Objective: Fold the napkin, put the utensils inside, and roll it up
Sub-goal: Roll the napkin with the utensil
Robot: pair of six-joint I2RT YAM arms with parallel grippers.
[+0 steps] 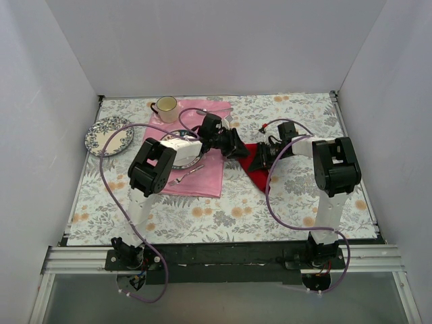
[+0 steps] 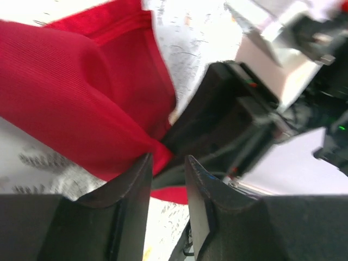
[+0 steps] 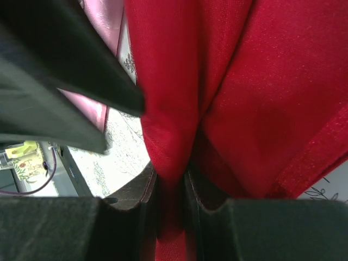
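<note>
Surface (image 1: 236, 216): carried the napkin near its middle, just right of the pink cloth (image 1: 202, 179).
Napkin (image 1: 260, 177): red and bunched, gathered at its far-left end. The rest trailed toward the near right, between the two arms.
Right claw (image 3: 170, 176): pressed together on a gathered fold of napkin.
Left claw (image 2: 167, 157): tip to tip with the right claw, partly open just beside the same bunch. It had not yet pinched it.
Next move: probably hinged on the left claw securing that end.
</note>
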